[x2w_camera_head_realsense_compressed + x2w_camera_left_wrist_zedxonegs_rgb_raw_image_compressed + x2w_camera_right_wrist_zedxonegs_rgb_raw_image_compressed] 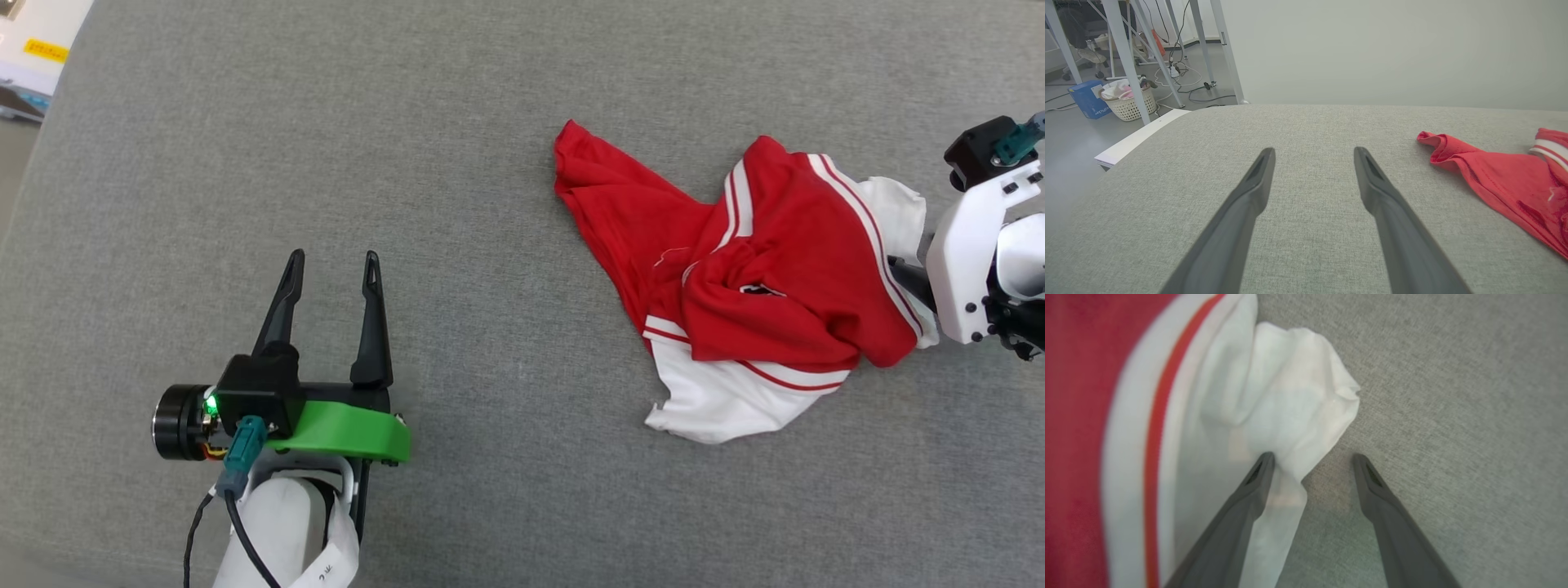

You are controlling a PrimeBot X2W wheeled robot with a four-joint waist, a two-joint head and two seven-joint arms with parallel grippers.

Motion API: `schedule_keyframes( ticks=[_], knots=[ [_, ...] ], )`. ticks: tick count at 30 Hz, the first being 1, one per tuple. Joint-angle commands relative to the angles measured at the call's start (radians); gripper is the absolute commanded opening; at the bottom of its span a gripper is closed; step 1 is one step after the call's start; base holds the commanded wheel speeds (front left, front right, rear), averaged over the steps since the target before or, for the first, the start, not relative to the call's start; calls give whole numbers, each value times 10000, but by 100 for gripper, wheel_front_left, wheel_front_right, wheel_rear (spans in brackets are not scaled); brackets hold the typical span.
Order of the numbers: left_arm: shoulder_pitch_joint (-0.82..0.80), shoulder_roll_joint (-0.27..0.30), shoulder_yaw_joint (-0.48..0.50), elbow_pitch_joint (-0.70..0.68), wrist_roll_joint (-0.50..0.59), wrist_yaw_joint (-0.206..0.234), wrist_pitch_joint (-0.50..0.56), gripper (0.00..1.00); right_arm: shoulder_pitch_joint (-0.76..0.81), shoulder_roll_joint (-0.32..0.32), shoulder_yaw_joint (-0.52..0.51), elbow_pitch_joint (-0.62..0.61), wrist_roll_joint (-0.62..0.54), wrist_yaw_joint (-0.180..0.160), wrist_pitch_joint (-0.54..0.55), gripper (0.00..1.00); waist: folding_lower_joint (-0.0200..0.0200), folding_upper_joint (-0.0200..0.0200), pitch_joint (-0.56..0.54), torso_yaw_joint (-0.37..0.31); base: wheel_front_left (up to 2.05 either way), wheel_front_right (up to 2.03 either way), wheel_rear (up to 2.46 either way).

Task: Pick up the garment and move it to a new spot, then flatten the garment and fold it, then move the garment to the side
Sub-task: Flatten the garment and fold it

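The garment [775, 286] lies crumpled on the grey cushioned surface [490, 163], red body uppermost, white sleeves and red-white striped trim showing at its near and right sides. My right gripper [902, 273] reaches in from the right edge, its fingers at the garment's right white sleeve. In the right wrist view this gripper [1312, 456] is open, with its left finger touching the white sleeve [1290, 396] and a fold of cloth partly between the fingers. My left gripper [333, 256] stands open and empty well to the garment's left; its wrist view shows the gripper [1313, 151] and the garment's red hem [1494, 179].
The grey surface ends in a rounded edge at the left [1147, 134]. Beyond it are floor, white table legs [1122, 53], a wicker basket [1128, 106] and a blue box [1086, 100]. A white box with a yellow label [41, 49] sits at the top left.
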Motion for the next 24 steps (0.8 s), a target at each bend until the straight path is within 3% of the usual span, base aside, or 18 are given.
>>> schedule_keyframes(
  ticks=[1, 5, 7, 8, 15, 24],
  knots=[
    [-176, -43, -23, 12, -47, 79, -59, 100, 257, 268, 454, 295, 196, 4, -18, 100, -1, 0, 146, 193, 0, 0, 0],
    [-150, -44, -14, 47, -80, 153, -59, 100, 415, 220, 1047, 539, 375, 4, -466, 100, -1, 0, 41, 188, 0, 0, 0],
    [-96, -44, 13, 76, -70, 164, -59, 100, 355, 137, 1143, 618, 389, 4, -1041, 9, -1, 0, -71, 132, 0, 0, 0],
    [-71, -44, 26, 92, -58, 157, -59, 100, 311, 96, 1169, 640, 382, 4, -1328, 0, -1, 0, -136, 94, 0, 0, 0],
    [162, -44, 67, 221, 10, 110, -59, 100, 135, -369, 613, 570, 692, 4, -3764, 0, -1, 0, -780, -225, 0, 0, 0],
    [652, -45, 165, 302, 30, 115, -59, 100, 1750, -1277, -647, 466, 1305, 4, -5304, 0, -1, 0, -1491, -588, 0, 0, 0]
  ],
)
